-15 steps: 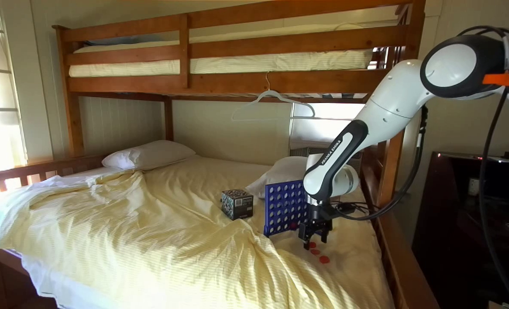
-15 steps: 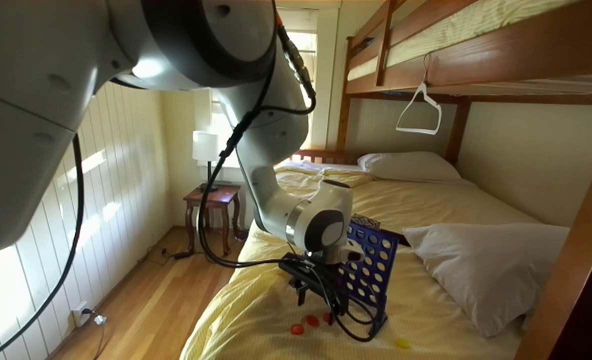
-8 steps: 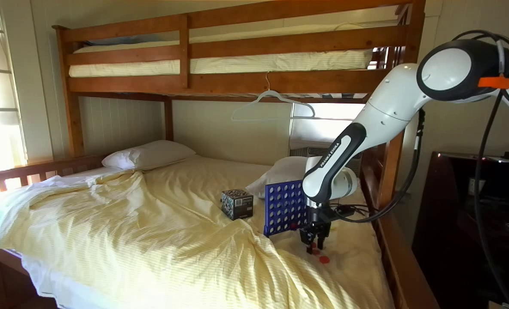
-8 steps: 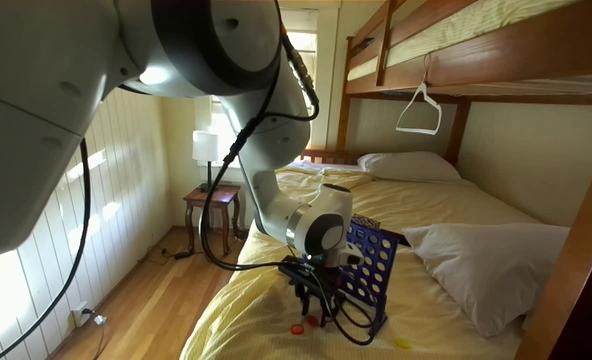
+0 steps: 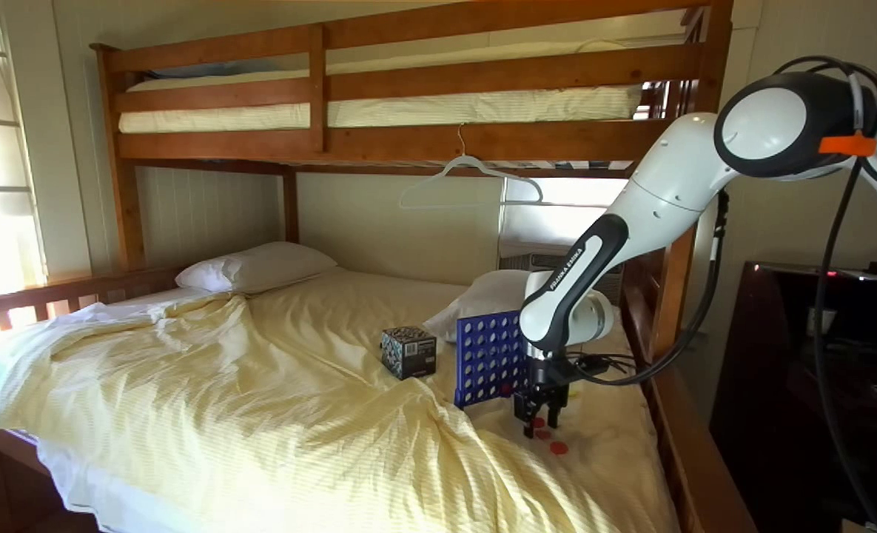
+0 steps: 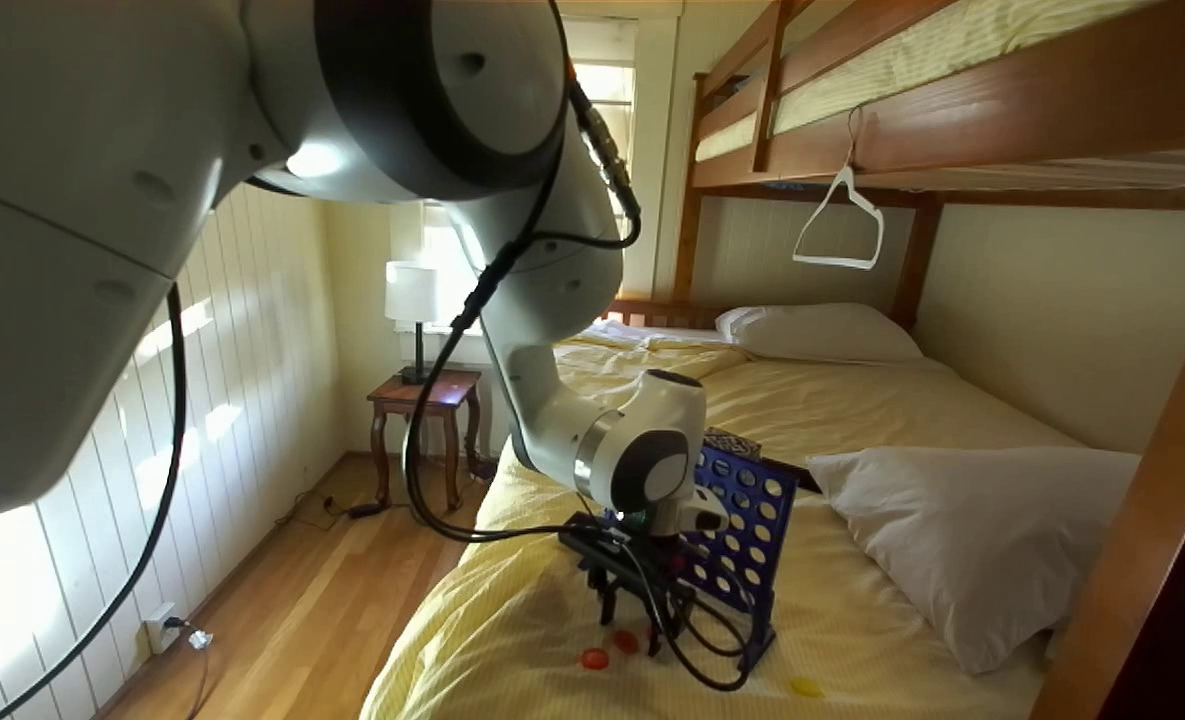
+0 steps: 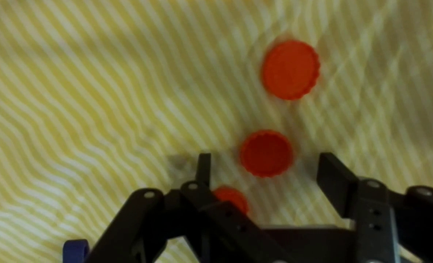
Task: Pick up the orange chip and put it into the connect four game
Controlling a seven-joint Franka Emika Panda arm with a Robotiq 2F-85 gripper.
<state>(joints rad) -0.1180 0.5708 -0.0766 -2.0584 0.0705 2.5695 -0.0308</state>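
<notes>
Near the blue plastic grid board (image 5: 491,358), round orange-red plastic chip (image 7: 266,153) lies flat; black two-finger gripper (image 7: 264,167) above, fingers wide apart, empty. Probably light, stiff, slick: pinch opposite rims.

The arm (image 5: 675,178) was white and black, lettered FRANKA EMIKA; cables (image 6: 492,272) black, band (image 5: 847,144) orange; pincer (image 7: 265,168) black, screws (image 7: 149,194) grey.

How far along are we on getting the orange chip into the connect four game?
Done: the open gripper looks roughly lined up, its fingertips either side of the middle orange chip in the wrist view.
In hand: the grasp, not yet made; that chip lies on the bedding.
Left: closing, lifting, and dropping it into the connect four game, standing upright nearby.
</notes>
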